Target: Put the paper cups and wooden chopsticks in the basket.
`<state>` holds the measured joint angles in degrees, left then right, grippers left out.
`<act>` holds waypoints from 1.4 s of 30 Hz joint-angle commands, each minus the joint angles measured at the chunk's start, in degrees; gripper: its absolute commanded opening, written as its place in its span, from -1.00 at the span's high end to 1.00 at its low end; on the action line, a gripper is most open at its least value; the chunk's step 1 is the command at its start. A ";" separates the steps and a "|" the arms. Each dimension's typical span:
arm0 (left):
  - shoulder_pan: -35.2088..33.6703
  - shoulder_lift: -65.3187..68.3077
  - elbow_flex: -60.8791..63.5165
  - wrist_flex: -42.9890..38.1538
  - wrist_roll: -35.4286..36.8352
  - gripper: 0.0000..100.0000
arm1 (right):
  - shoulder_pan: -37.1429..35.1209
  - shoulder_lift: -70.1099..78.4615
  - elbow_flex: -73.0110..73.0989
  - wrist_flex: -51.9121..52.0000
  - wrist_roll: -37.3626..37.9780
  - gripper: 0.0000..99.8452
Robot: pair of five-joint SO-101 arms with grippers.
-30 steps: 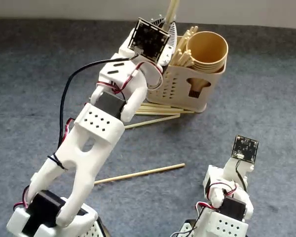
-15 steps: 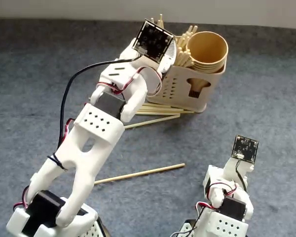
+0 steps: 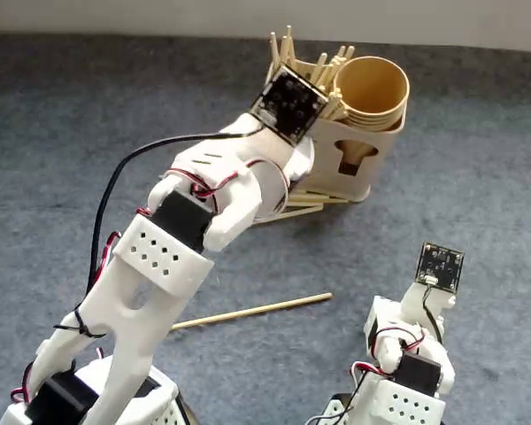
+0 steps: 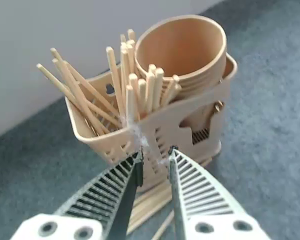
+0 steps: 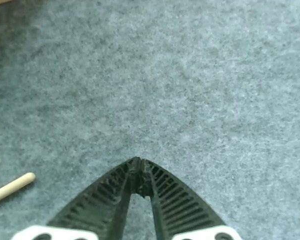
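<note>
**Fig.** L gripper (image 4: 154,152): jaws now apart and empty, drawn back just in front of basket (image 4: 190,112). The sticks (image 4: 90,95) it held above basket 1 s ago now stand inside, beside cups (image 4: 182,50), so that drop is done. Loose sticks (image 3: 305,205) lie at basket foot; lone stick (image 3: 252,310) well apart from basket. R gripper (image 5: 140,167): tips together, far from basket. Hidden: L arm (image 3: 221,190) covers basket's near side in high view; no. of loose sticks unclear.

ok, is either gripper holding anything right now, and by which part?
Nothing is held. The left gripper is slightly open and empty, facing the beige slotted plastic basket. The right gripper is shut on nothing over the grey carpet.
</note>
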<state>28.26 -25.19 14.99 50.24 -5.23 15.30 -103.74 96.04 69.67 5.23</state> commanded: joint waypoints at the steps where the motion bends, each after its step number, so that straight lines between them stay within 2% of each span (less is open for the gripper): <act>1: 2.24 -2.24 -0.40 7.82 0.00 0.80 | 0.57 -0.31 8.75 0.31 0.00 0.99; 6: 2.33 -2.24 0.75 12.84 0.00 0.80 | 0.57 -0.31 8.75 0.31 0.00 0.99; 16: 2.42 -2.33 17.36 10.90 -0.09 0.79 | 0.57 -0.31 8.75 0.31 0.00 0.99; 20: 5.85 -2.24 20.62 10.99 -4.31 0.69 | 0.57 -0.31 8.75 0.31 0.00 0.99; 26: 9.98 -2.15 24.57 10.99 -3.60 0.66 | 0.57 -0.31 8.75 0.31 0.00 0.99; 33: 13.49 -1.45 26.07 10.64 -3.60 0.66 | 0.57 -0.31 8.75 0.31 0.00 0.99; 42: 14.73 12.53 21.14 9.41 -3.34 0.66 | 0.57 -0.31 8.75 0.31 0.00 0.99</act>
<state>42.24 -16.13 40.75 60.62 -8.48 15.30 -103.74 96.04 69.67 5.23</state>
